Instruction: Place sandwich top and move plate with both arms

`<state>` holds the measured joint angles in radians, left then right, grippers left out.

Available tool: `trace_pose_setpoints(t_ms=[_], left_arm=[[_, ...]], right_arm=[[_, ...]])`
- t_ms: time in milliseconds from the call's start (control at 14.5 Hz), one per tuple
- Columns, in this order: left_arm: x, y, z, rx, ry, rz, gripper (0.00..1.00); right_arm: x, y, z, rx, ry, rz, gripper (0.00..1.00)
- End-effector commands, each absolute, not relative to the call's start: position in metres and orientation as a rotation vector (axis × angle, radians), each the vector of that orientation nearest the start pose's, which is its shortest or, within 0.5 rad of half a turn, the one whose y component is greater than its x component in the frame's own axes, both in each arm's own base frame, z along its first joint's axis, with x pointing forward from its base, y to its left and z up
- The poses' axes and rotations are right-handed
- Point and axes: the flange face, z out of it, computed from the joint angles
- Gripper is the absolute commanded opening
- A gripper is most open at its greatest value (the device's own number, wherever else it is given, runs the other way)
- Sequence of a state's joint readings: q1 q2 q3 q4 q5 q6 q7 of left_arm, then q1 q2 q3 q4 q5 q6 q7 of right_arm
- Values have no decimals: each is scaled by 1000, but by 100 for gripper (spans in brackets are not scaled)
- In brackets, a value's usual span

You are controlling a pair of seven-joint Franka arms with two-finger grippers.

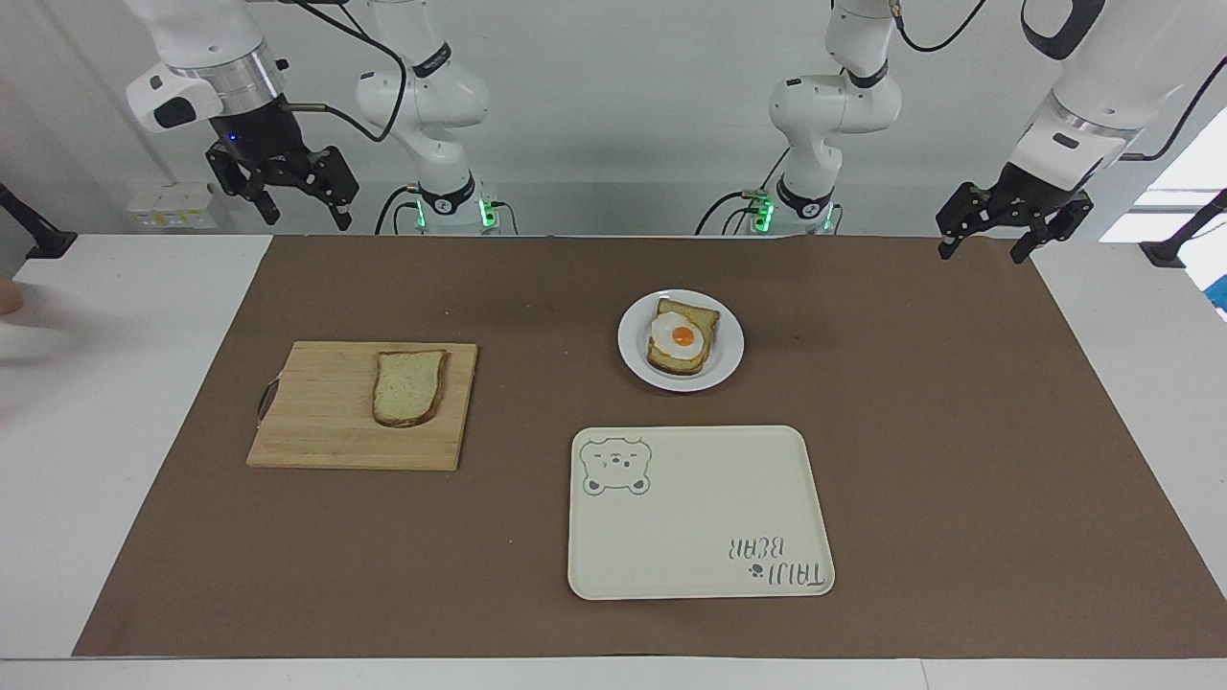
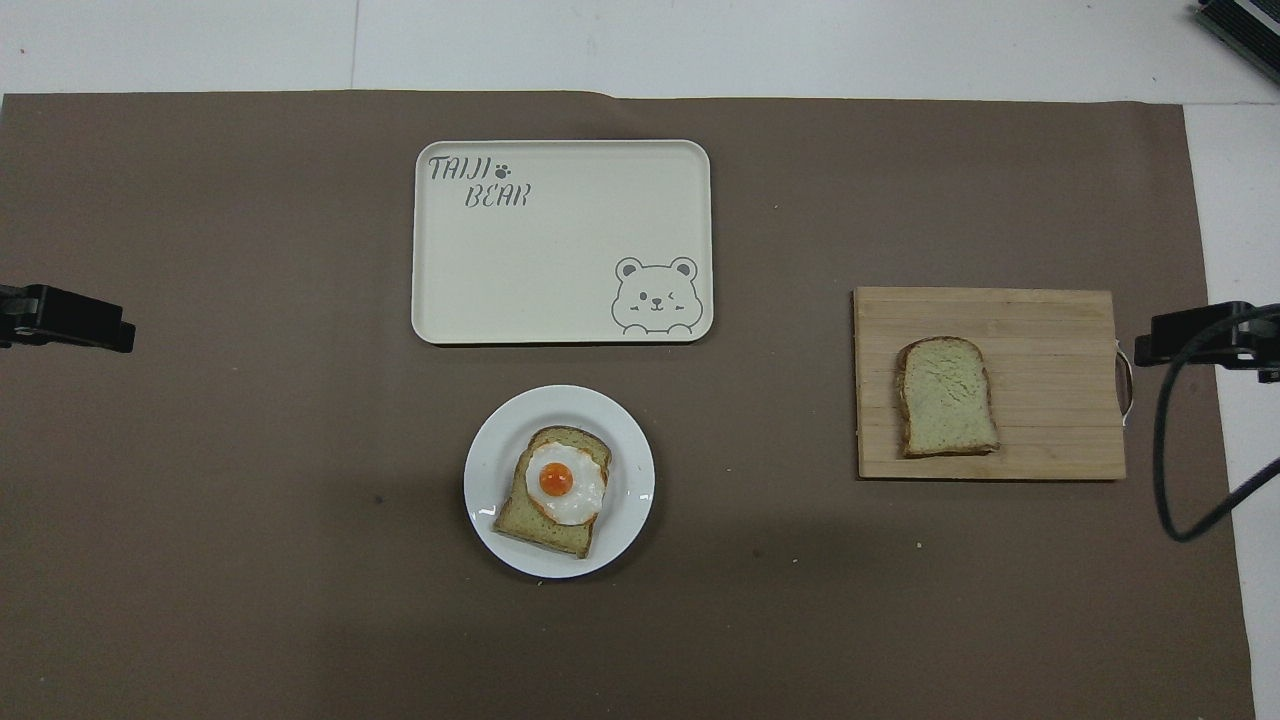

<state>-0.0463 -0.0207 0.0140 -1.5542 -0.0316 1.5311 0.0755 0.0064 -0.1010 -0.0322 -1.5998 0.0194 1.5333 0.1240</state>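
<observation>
Both hands, left hand [image 1: 992, 244] and right hand [image 1: 299, 206], hang released; a skewed pinch could drag the bread slice [image 1: 409, 387] (soft) off the cutting board.

A wooden cutting board [image 1: 362, 405] with a handle loop lies on the brown mat [image 1: 959, 431] toward the right arm's end of the table. A cream rectangular tray [image 1: 700, 513] with a bear drawing lies mid-mat. One toast slice topped with a fried egg [image 1: 682, 336] is present.

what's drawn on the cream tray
A grey winking bear on the cream rectangular tray, clearest in the overhead view.
</observation>
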Motion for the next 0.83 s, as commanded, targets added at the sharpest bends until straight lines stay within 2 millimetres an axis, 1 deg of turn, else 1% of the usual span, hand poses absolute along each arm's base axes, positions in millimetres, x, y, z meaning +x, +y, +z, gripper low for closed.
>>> trace_pose_setpoints(t_ms=[0, 345, 484, 553, 622, 760], left_arm=[[544, -19, 643, -3159, 157, 19, 100], [544, -19, 643, -3159, 155, 19, 100], [544, -19, 643, -3159, 155, 19, 100], [544, -19, 643, -3159, 155, 19, 100], [544, -19, 643, -3159, 155, 19, 100], [544, -19, 643, -3159, 155, 19, 100]], right_arm=[[519, -17, 661, -3105, 207, -49, 100], [518, -21, 662, -3104, 217, -44, 100], [519, -19, 662, -3112, 199, -56, 100], [522, -17, 653, -3116, 174, -61, 100], [525, -18, 639, -3116, 146, -62, 100], [527, -13, 621, -3116, 128, -67, 100]])
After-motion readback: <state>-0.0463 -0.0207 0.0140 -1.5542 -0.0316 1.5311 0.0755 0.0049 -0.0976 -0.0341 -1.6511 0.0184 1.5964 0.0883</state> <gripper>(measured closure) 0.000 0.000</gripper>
